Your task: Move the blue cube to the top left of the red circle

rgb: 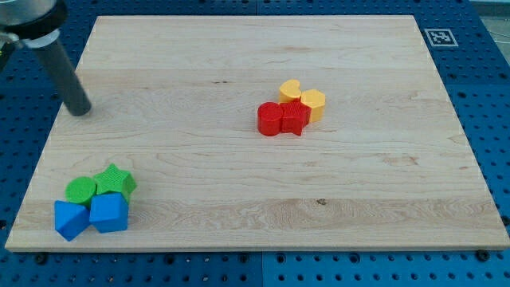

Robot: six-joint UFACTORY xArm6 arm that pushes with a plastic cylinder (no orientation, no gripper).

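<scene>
My tip (80,110) rests on the bench (239,183) near its upper-left edge, rod leaning toward the view's top left, well apart from the blue cube (108,214); it carries no fingers.

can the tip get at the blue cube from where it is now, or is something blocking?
Probably yes, by a detour. My tip sits at the view's upper left; the green star and green circle lie directly between it and the blue cube. The cube's right and bottom sides are open.
</scene>
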